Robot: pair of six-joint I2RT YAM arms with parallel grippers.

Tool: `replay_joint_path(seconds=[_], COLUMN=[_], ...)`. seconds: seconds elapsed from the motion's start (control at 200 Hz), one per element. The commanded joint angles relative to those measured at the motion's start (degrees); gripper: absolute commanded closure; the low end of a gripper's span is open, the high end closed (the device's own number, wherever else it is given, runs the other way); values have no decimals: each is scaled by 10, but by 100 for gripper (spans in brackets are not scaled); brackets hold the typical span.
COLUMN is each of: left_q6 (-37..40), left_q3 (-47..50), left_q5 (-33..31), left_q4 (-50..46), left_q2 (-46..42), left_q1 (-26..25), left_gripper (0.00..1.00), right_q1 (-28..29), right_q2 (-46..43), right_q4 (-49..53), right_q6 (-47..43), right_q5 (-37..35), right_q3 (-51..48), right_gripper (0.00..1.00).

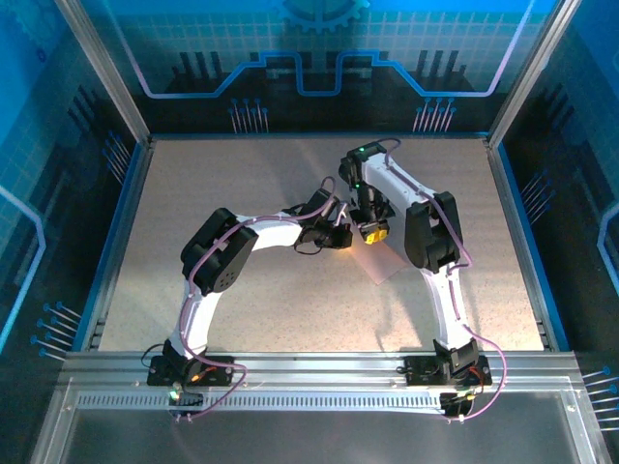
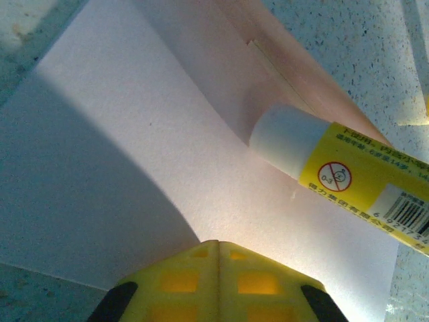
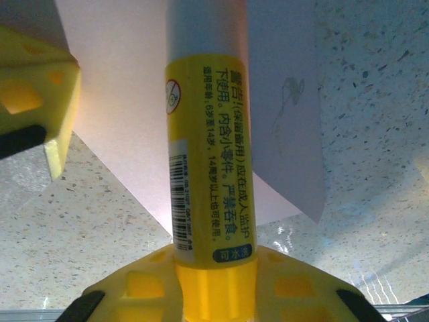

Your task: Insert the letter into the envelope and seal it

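Note:
The pale pink envelope [image 1: 389,261] lies flat on the speckled table, just in front of both grippers. My left gripper [image 1: 338,237] is shut with nothing between its yellow fingers, and its tip [image 2: 218,245] is down at the envelope [image 2: 134,134]. My right gripper [image 1: 372,232] is shut on a yellow glue stick [image 3: 211,147], gripping it at the base [image 3: 214,265]. The stick's white end [image 2: 288,137] points down at the envelope beside a raised peach-toned fold [image 2: 288,54]. I cannot tell whether that fold is the flap or the letter.
The left gripper's yellow finger [image 3: 40,100] stands close to the left of the glue stick. Bare speckled table [image 1: 213,193] spreads on all sides of the envelope. Metal frame posts and blue walls [image 1: 126,106] enclose the table.

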State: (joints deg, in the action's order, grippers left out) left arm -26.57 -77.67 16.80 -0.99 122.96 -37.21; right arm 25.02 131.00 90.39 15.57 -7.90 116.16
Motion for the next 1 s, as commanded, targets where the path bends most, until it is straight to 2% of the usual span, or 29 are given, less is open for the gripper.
replay_joint_path(seconds=[0.0,0.525,0.595,0.69,0.79,0.901,0.996], left_q6=[17,41,47,48,34,-27,-102], left_q3=[-2,0,2,7,25,73,127], left_q5=[-4,-61,-75,-81,-99,-113,-87], left_q4=[-26,-48,-53,-61,-66,-60,-22], left_q2=[19,-45,-67,-113,-180,-268,-345], left_q1=[-6,-5,-4,1,10,34,55], left_gripper=[100,100,90,66,48,34,24], right_q1=[-3,-2,-1,-2,-2,-3,1], right_q2=[-1,-130,-151,-182,-222,-273,-312], right_q4=[-15,-28,-36,-52,-79,-124,-171], right_q6=[12,49,52,57,67,80,94], right_q5=[17,12,14,14,13,22,30], right_q3=[12,-17,-33,-60,-90,-126,-159], right_gripper=[100,100,100,100,100,100,100])
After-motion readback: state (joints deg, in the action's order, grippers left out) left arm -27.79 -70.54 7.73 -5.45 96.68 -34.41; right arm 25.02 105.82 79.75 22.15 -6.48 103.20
